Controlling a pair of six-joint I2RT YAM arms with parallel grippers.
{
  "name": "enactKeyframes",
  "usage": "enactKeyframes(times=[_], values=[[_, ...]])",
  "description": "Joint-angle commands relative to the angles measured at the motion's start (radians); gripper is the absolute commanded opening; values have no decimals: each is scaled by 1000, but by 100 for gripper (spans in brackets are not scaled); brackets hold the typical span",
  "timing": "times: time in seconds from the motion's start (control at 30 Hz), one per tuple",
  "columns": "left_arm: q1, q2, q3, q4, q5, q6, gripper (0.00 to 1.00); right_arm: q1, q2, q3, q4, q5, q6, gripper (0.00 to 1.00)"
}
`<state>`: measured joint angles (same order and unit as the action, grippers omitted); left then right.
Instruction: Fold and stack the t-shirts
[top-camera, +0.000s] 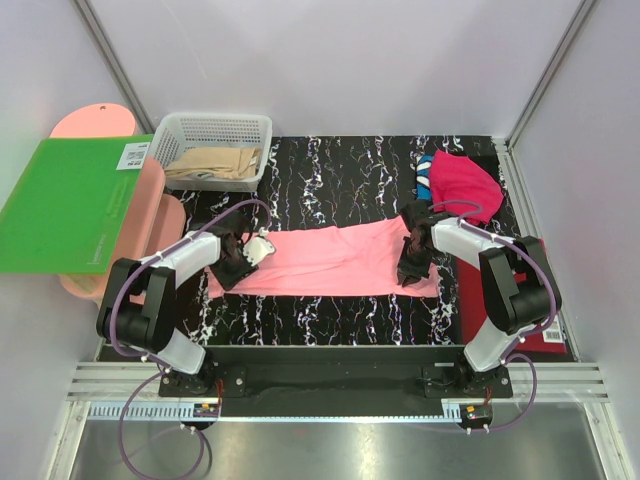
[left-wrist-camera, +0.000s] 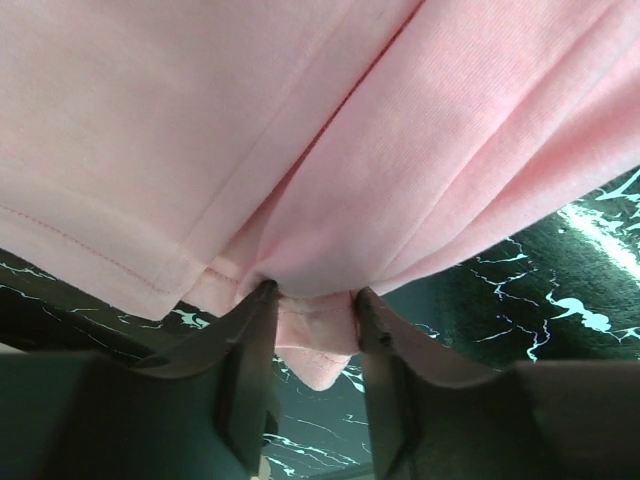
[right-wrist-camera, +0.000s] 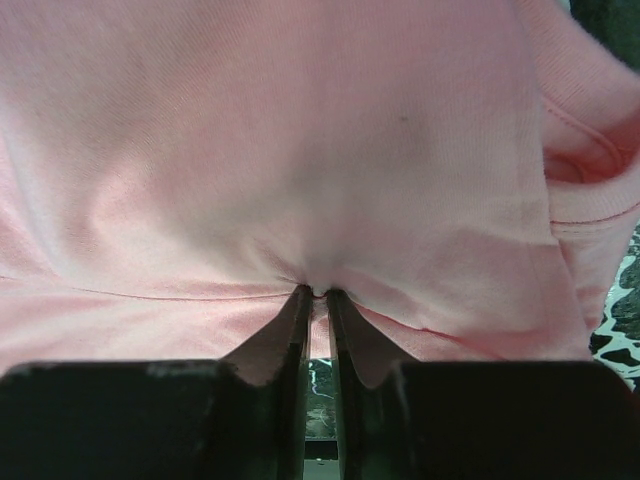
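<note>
Marbled black table (top-camera: 340, 318), soft salmon-pink t-shirt (top-camera: 330, 260)

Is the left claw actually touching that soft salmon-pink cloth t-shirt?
Touching. The left wrist view shows the left gripper pinching a bunched fold of the soft salmon-pink cloth t-shirt between its jaws.

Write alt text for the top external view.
A pink t-shirt lies stretched across a black marbled table, the left gripper pinching one end and the right gripper the other. A magenta shirt lies at the far right, a white basket at the far left.
</note>
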<state>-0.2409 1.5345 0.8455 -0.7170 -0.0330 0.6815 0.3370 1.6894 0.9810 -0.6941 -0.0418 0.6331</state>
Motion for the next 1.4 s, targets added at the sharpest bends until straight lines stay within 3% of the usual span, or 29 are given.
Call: enactKeyframes(times=[0.0, 0.37, 0.57, 0.87, 1.37], values=[[8, 3, 44, -9, -8, 12, 37, -9, -19, -27, -19, 60, -15, 18], [15, 0, 72, -33, -8, 16, 38, -9, -16, -34, -15, 57, -15, 18], [18, -7, 73, -38, -10, 15, 52, -9, -17, -36, -13, 54, -18, 17], [23, -7, 84, -48, -4, 20, 41, -9, -20, -44, -7, 54, -18, 17], [29, -1, 115, -70, 7, 16, 43, -9, -22, -48, -4, 51, -19, 15]])
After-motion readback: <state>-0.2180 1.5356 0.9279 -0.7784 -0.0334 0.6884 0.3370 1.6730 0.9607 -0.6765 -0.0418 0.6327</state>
